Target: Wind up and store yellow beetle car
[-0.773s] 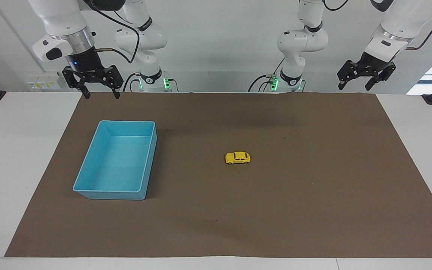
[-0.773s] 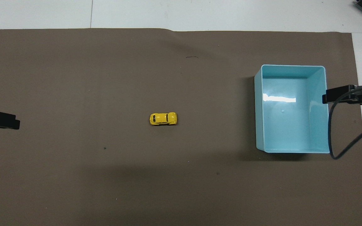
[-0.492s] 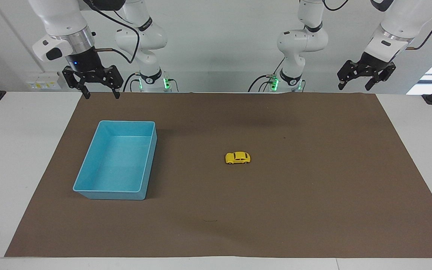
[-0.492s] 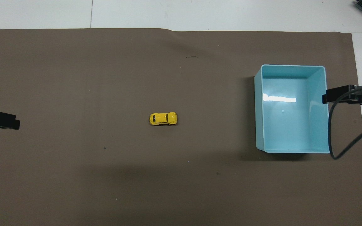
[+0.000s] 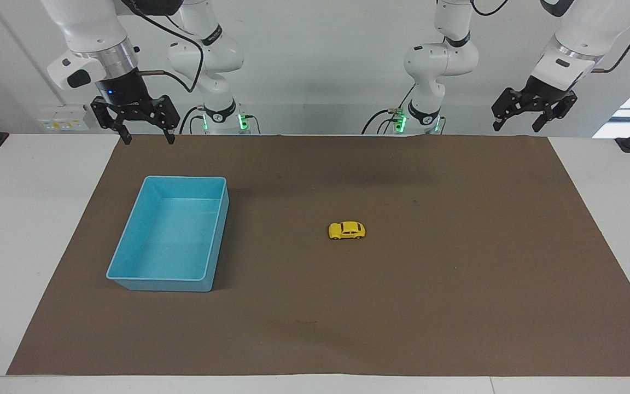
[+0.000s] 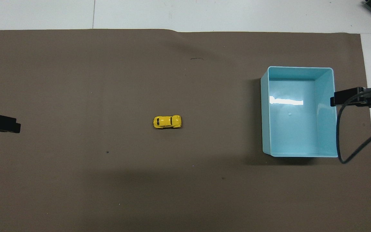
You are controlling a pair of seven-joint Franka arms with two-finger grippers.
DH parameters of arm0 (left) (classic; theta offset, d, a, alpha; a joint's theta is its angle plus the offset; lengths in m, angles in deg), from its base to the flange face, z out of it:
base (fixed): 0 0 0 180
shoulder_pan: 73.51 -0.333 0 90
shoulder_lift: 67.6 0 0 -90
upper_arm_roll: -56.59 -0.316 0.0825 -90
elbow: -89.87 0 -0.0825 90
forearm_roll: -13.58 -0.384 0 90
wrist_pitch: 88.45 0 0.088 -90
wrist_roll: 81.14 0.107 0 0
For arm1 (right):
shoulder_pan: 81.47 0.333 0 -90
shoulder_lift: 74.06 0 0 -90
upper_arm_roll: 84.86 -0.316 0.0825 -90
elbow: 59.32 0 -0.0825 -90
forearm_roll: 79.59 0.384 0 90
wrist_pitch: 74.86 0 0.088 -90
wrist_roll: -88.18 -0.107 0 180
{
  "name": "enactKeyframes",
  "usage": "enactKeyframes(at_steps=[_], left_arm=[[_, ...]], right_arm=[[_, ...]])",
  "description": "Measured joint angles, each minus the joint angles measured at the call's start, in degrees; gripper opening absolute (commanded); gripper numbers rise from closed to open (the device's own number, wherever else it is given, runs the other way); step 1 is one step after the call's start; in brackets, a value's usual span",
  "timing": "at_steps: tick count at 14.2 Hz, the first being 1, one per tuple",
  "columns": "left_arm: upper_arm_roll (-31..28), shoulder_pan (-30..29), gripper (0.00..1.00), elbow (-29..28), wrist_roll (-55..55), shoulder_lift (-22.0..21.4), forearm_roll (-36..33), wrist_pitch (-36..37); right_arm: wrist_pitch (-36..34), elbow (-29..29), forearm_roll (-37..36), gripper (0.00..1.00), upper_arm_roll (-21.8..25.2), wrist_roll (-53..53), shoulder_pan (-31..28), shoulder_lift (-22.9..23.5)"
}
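Nearest the robots, both arms wait raised over their own edge of the brown mat [image 5: 457,306]. The right gripper [image 5: 143,135] hangs with its fingers spread wide and empty, over the mat's edge close to the bin's end of the table. The left gripper [image 5: 516,125] is at the other end, also empty; its fingers look parted, though from this slant I would not swear how wide.

Farther out, the blue bin [image 5: 129,241] stands empty toward the right arm's end. The car [image 5: 346,230] sits on its wheels near the middle of the mat, lying along the table's length, well apart from the bin and from both grippers.

Nothing appears started: the first step, reaching for the car, is still to come. The next move calls for a low, narrow pinch across the car's sides, since it is small and can roll.

Open mat lies all round the car, so the approach is free; only the bin's walls need clearing later.
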Motion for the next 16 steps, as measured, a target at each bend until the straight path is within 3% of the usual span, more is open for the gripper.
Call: enactKeyframes(at_steps=[16], left_arm=[[0.60, 0.33, 1.00, -0.34, 0.02, 0.65, 0.08, -0.86]], right_arm=[[0.00, 0.00, 0.00, 1.00, 0.02, 0.00, 0.00, 0.00]])
